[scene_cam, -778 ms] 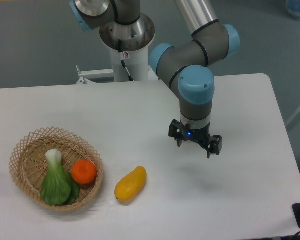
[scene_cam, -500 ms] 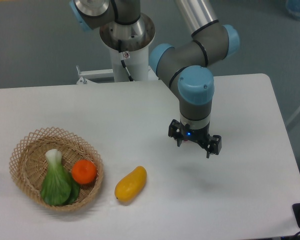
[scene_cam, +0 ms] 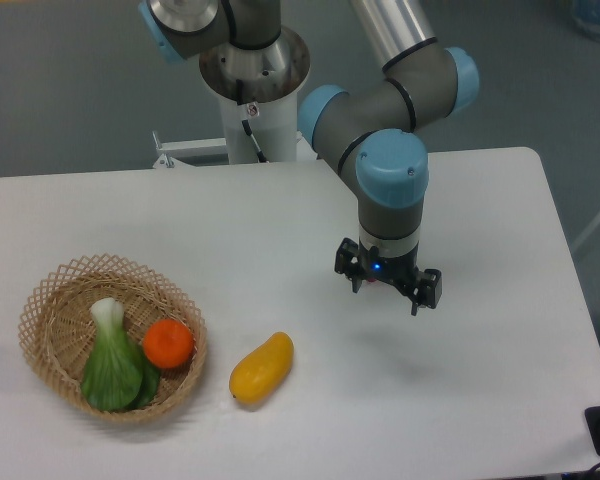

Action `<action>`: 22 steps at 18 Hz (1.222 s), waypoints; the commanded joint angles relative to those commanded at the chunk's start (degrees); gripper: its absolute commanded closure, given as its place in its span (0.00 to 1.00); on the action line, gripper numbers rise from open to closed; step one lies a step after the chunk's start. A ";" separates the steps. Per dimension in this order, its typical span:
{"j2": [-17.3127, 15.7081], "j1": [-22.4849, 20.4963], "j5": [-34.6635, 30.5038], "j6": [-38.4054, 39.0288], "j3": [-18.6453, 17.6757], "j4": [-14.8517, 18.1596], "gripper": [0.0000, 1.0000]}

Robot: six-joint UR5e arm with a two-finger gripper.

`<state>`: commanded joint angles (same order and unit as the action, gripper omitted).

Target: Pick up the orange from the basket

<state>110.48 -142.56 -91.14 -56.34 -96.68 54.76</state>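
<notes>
- Your gripper (scene_cam: 386, 289) hangs right of centre, jaws apart, empty, well away from the fruit.
- The orange (scene_cam: 169, 343) is wedged beside greens (scene_cam: 112, 360) in the basket (scene_cam: 55, 286), lower left, so come straight down.

orange (scene_cam: 169, 343): red-orange | basket (scene_cam: 55, 290): tan lattice weave | mango (scene_cam: 261, 368): yellow-orange | greens (scene_cam: 111, 365): green, white stem | desk (scene_cam: 230, 230): white | tool (scene_cam: 387, 287): black

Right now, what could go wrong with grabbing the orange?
1. The orange sits in the basket touching the bok choy; a finger could catch the leaves.
2. It lies close to the basket's near rim, so a finger may hit wicker.
3. The mango lies between the open end effector and the basket; a low approach could knock it.
</notes>
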 joint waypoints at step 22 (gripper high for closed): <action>2.46 18.54 12.13 9.51 -1.32 -7.38 0.00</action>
<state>112.94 -124.02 -79.01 -46.83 -97.99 47.37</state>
